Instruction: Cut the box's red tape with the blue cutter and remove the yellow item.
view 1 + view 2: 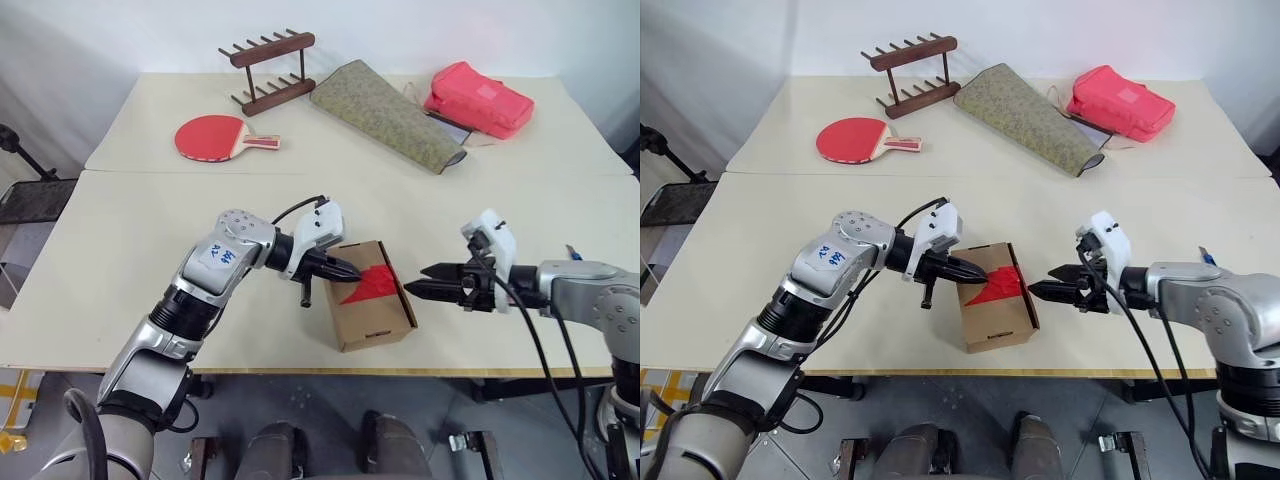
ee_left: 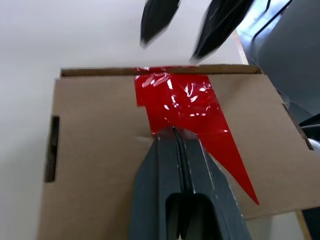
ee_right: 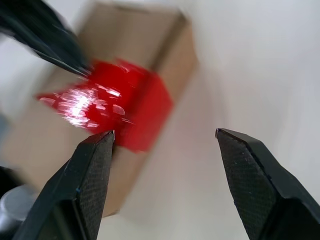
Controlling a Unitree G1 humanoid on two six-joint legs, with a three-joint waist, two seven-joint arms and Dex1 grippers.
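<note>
Left hand (image 1: 352,271) over glossy red tape (image 1: 372,285)

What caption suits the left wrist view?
Shut left hand touching red tape on the box.

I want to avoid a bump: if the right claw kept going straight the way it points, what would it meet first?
Most likely the box: the open right claw points at its near side, by the red tape. The shut left claw sits just beyond; depth is uncertain.
</note>
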